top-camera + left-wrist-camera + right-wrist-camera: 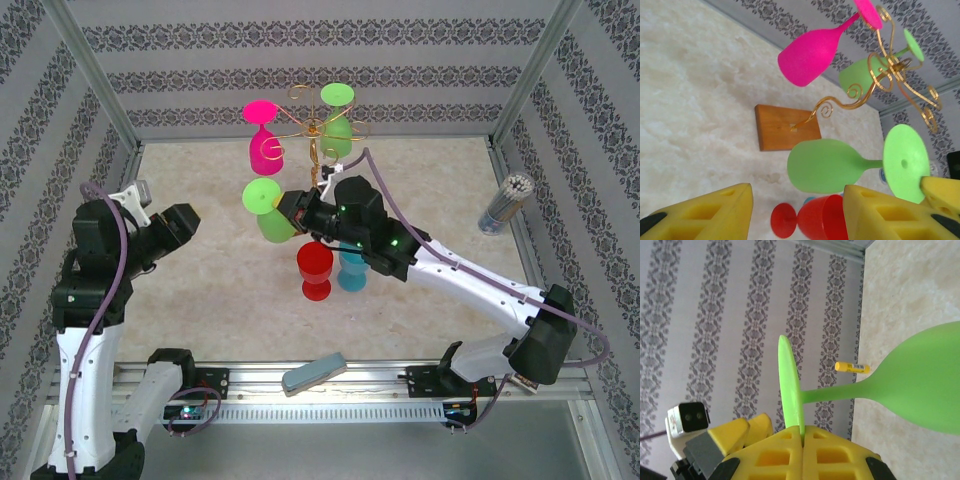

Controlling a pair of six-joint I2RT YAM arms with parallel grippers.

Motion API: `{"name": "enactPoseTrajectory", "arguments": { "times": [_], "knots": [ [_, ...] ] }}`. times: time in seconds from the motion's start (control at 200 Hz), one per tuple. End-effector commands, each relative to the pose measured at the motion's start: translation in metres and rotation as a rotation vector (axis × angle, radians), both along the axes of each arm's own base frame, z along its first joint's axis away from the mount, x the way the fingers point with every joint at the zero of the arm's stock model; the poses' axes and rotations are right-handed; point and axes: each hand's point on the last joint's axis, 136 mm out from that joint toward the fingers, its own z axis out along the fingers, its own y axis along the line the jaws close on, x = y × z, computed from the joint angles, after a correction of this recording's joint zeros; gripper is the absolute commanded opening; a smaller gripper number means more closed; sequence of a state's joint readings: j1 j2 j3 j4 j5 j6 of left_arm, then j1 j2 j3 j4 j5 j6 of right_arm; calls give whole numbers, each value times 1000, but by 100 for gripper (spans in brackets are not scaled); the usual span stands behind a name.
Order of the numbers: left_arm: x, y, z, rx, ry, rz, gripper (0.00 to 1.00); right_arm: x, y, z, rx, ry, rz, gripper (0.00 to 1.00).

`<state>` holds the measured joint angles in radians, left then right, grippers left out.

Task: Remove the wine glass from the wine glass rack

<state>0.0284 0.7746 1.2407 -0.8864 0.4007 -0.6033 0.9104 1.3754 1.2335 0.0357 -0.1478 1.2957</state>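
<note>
My right gripper [802, 430] is shut on the rim of the foot of a light green wine glass [920, 385]. No wire is around its stem. From above, this glass [266, 210] hangs left of the gold wire rack [315, 128] and apart from its scroll arms, with the right gripper [296, 211] beside it. A pink glass [263, 140] and a second green glass [337, 120] still hang on the rack. My left gripper [186, 222] stands open to the left. In its view [797, 192] nothing lies between the fingers, and the rack's wooden base [785, 127] is ahead.
A red glass [314, 268] and a teal glass [351, 272] stand on the table below the right arm. A jar of sticks [505, 203] is at the right wall. A grey pad [313, 372] rests on the front rail. A small yellow tube [852, 367] lies by the wall.
</note>
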Motion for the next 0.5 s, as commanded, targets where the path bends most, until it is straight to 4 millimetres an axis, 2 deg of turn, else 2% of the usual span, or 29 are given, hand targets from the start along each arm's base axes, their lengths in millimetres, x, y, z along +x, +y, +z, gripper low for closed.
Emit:
{"name": "enactPoseTrajectory", "arguments": {
  "times": [0.0, 0.195, 0.495],
  "knots": [
    [-14, 7, -23, 51, 87, 12, 51, -12, 12, 2, -12, -85, 71, 0],
    [-23, 8, -34, 67, 145, 5, 51, -32, 36, 0, -101, -217, 162, 0],
    [-31, 9, -55, 74, 213, 4, 51, -51, 56, -30, -255, -363, 241, 0]
  ]
}}
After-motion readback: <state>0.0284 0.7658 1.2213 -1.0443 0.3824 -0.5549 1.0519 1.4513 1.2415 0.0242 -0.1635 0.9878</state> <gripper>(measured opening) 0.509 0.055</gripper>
